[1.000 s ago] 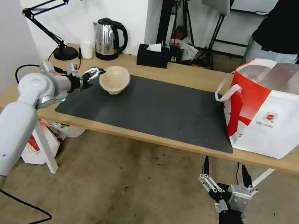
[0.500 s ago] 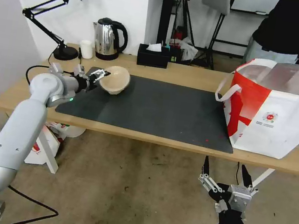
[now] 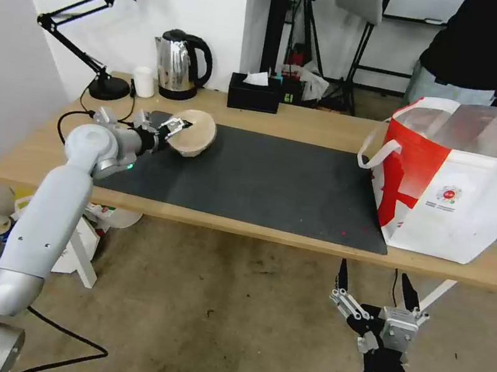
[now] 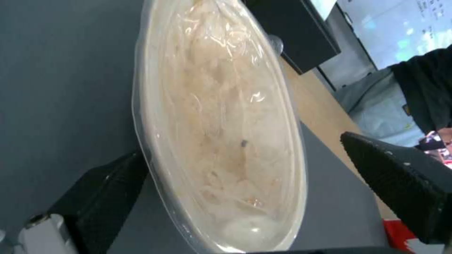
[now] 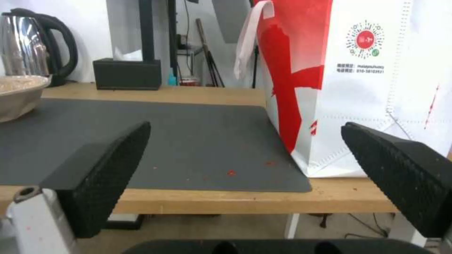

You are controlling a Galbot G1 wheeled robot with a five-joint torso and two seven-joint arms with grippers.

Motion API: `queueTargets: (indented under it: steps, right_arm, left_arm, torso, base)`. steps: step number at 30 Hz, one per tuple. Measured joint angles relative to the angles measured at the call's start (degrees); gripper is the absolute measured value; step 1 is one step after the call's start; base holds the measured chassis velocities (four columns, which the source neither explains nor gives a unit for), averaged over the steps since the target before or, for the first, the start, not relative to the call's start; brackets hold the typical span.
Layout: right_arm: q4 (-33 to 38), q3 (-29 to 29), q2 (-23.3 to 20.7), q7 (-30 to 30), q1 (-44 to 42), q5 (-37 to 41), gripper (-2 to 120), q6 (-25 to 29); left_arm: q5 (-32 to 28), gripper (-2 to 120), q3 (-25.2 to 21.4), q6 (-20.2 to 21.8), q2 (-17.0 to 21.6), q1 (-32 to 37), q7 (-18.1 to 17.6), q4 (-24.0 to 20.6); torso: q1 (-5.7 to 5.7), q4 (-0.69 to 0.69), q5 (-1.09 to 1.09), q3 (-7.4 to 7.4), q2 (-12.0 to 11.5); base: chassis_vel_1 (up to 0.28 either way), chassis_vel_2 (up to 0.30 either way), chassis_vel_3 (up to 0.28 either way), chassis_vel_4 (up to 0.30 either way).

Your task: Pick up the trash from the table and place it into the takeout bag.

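The trash in view is a beige paper bowl (image 3: 197, 134) lying tilted at the far left end of the dark mat (image 3: 274, 184) on the table (image 3: 309, 123). My left gripper (image 3: 173, 127) is open, with its fingers straddling the bowl's near rim. In the left wrist view the bowl (image 4: 221, 141), lined with clear film, lies between the two fingers; one finger (image 4: 108, 190) is against its rim and the other stands apart. The takeout bag (image 3: 467, 195) stands open at the table's right end. My right gripper (image 3: 374, 275) hangs open below the table's front edge, facing the bag (image 5: 367, 88).
A kettle (image 3: 179, 65), a small white cup (image 3: 144, 81), a desk lamp (image 3: 108, 88) and a black tissue box (image 3: 253, 94) line the table's back edge. Red crumbs (image 5: 231, 172) dot the mat near the bag. A person stands behind the bag.
My left arm has reached forward and right to the bowl, and its fingers now straddle the rim. The bowl has hardly changed; its opening faces me as before. The right arm has not moved.
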Motion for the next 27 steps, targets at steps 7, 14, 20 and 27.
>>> queueTargets:
  steps: [7,14,20,27]
  right_arm:
    - [0.0,0.0,0.0,0.0,0.0,0.0,100,0.0]
    - [0.0,0.0,0.0,0.0,0.0,0.0,100,0.0]
    - [0.0,0.0,0.0,0.0,0.0,0.0,100,0.0]
    - [0.0,0.0,0.0,0.0,0.0,0.0,100,0.0]
  left_arm:
    - [0.8,100,0.8,-0.09,-0.81,-0.59,0.23,1.01]
    - [1.4,88,1.16,-0.78,-1.06,-0.58,0.68,1.29]
    - [1.42,65,1.18,-0.87,-0.5,-0.34,1.13,0.93]
    - [1.51,39,0.91,-1.05,0.12,0.47,1.4,-0.02]
  torso:
    - [0.0,0.0,0.0,0.0,0.0]
    - [0.0,0.0,0.01,0.0,0.0]
    - [0.0,0.0,0.01,0.0,0.01]
    - [0.0,0.0,0.0,0.0,0.01]
  base:
    - [0.0,0.0,0.0,0.0]
    - [0.0,0.0,0.0,0.0]
    - [0.0,0.0,0.0,0.0]
    - [0.0,0.0,0.0,0.0]
